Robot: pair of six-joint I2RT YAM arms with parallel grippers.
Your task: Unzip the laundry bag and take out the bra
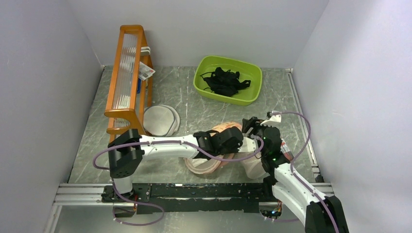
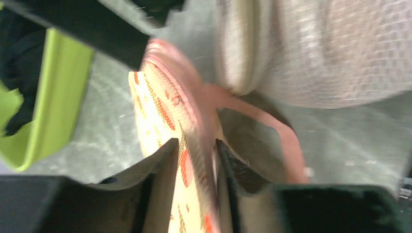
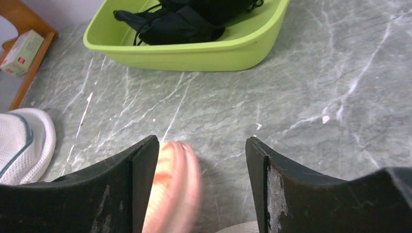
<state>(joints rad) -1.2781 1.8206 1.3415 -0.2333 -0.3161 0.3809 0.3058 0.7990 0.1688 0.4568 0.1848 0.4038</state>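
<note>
Walls (image 1: 43, 73): plain pale grey on three sides, shown whole only by the top camera.
Table (image 1: 194, 97): grey-green marbled top, with veins sharpest in the right wrist view.
Rack (image 1: 127, 73): orange, far left.
Tub (image 1: 228, 80): lime green, holding black garments (image 1: 226, 81).
Laundry bag (image 1: 204, 164): mid-table under both arms. Its leaf print is readable only from the left wrist.
Left gripper (image 2: 196, 145): slightly parted with the bag's edge between its fingers. Whether it pinches, cannot tell.
Right gripper (image 3: 201, 141): spread wide and holding nothing, with the bag's pink edge blurred beside one finger.

Laundry bag (image 1: 204, 166) centre, black garments (image 1: 224, 81) in green tub (image 1: 253, 99), orange rack (image 1: 127, 73) left
</note>
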